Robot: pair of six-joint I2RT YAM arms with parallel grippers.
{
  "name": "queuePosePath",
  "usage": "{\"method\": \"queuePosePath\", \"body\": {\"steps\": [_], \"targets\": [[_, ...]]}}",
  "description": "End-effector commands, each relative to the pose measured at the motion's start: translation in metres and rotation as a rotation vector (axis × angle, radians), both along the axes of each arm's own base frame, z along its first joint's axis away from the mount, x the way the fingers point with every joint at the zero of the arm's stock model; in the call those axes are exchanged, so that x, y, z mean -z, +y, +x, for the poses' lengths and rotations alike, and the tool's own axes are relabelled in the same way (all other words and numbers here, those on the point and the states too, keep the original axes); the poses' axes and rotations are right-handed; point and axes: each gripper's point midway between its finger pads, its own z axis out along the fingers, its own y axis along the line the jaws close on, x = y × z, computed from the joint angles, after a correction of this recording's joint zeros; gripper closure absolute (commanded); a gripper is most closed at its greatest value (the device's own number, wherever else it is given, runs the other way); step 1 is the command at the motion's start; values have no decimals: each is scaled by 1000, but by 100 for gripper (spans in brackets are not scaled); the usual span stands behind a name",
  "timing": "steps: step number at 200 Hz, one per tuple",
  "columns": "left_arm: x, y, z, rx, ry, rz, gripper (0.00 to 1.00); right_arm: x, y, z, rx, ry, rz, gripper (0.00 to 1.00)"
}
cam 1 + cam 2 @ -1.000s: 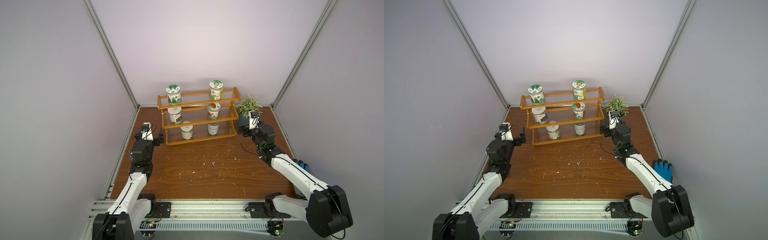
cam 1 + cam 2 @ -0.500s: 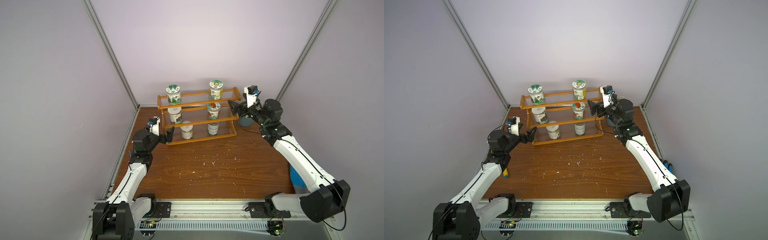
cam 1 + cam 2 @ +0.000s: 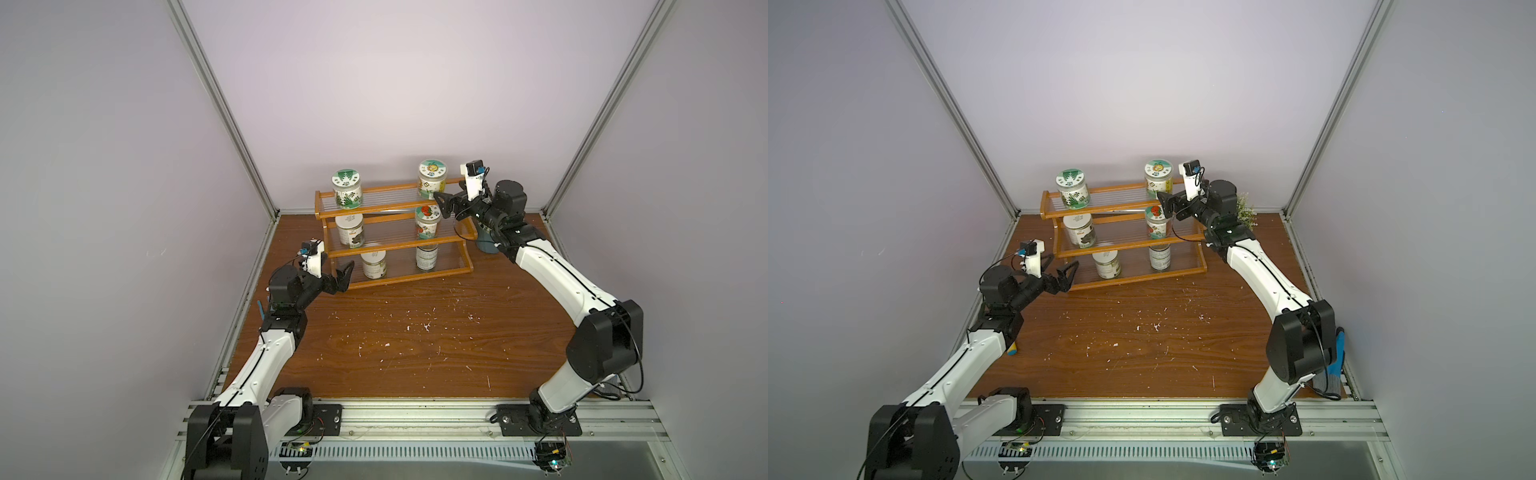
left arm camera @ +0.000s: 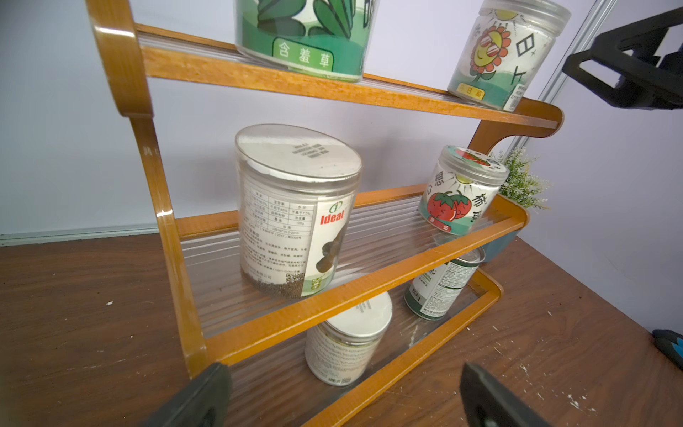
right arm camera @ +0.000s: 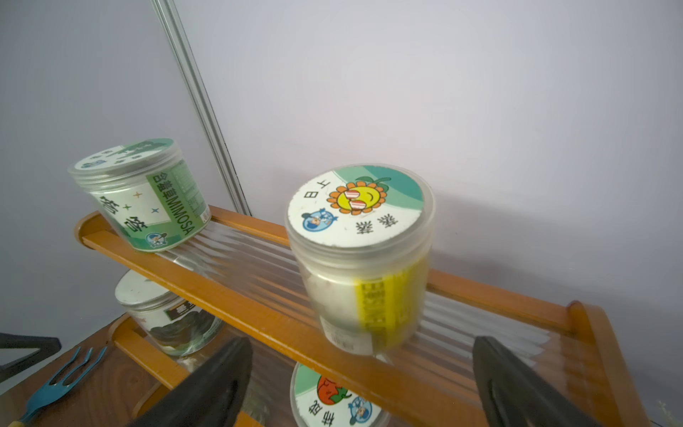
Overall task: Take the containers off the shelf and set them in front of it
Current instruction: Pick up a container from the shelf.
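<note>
The shelf (image 3: 395,246) stands at the back of the table (image 3: 415,353), near the rear wall (image 3: 395,104). Top tier: the tree jar (image 3: 347,189) left, the flower jar (image 3: 432,179) right. Middle tier: the upper plain jar (image 3: 350,230) left, the fruit jar (image 3: 428,222) right. Bottom tier: the lower plain jar (image 3: 373,264) sits left of the can (image 3: 426,257). The plant pot (image 3: 484,246) is tucked just beside the shelf's right end. The left gripper (image 3: 1064,262) is off the front left corner, the right gripper (image 3: 444,205) beside the flower jar.
</note>
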Motion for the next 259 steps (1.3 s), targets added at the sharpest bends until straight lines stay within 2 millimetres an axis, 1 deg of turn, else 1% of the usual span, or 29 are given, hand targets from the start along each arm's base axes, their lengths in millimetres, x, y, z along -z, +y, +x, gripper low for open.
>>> {"method": "queuePosePath", "body": {"steps": [1,17,47,95,120,172,220,259], "targets": [[-13,-7,-3,27,-52,-5,0,-44,7,0,-1,-122,51,1],[-12,-6,-3,25,-50,-5,0,-44,11,5,17,-136,45,0],[-10,-6,-3,21,-48,-2,0,-42,10,14,77,-159,51,1],[-10,-5,-5,15,-53,3,1,-35,23,24,44,-184,70,0],[-9,-4,-5,11,-54,7,0,-37,26,30,61,-209,74,0],[-8,-3,-4,3,-53,11,0,-45,35,34,81,-266,75,0],[-7,-2,-3,0,-52,12,0,-53,36,34,113,-287,76,0],[-6,-2,-3,-3,-52,13,0,-46,34,48,160,-268,51,1]]}}
